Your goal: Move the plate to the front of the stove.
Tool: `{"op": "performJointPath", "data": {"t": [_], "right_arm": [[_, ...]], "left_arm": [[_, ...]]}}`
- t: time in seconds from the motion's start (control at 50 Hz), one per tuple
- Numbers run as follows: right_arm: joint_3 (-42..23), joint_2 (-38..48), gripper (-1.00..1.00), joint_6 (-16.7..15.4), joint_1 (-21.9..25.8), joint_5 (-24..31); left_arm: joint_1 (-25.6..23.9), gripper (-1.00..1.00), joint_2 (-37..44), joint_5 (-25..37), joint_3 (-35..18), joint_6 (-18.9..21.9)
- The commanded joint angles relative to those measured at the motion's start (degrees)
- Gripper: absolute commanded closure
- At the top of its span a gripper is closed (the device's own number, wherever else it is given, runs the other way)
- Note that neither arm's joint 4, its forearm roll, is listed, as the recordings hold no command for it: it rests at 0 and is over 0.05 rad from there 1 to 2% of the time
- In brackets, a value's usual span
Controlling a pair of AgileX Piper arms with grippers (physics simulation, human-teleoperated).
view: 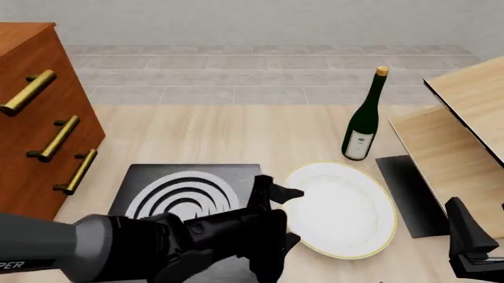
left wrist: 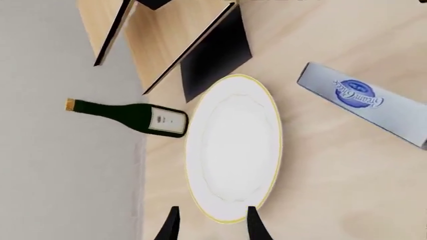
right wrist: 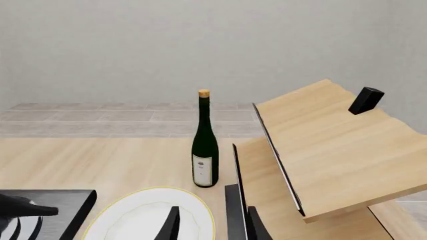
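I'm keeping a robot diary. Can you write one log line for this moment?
left gripper: open, at plate edge | plate: on table, right of stove, not gripped | right gripper: open, idle

1 plate (view: 346,215), 1 stove (view: 185,191), 1 bottle (view: 364,121), 1 box (left wrist: 370,102), 2 hands (view: 275,227) (view: 473,247).

Light wooden table (view: 236,132), black ringed stove (view: 185,188) lying flat at its near left, white gold-rimmed plate (view: 346,212) just right of it, upright green wine bottle (view: 365,118) behind the plate, plain dark panel (view: 409,194) at right, grey box (left wrist: 367,102)
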Motion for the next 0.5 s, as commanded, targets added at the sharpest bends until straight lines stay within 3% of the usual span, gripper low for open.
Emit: {"op": "performJointPath", "data": {"t": [0.02, 0.5], "right_arm": [[0.00, 0.00, -1.00, 0.01, -0.01, 0.00], [0.00, 0.01, -1.00, 0.00, 0.02, 0.00]], "left_arm": [[-1.41, -1.00, 3.27, 0.87, -2.43, 0.12], [-3.10, -1.00, 7.73, 2.80, -6.57, -0.62]]}}
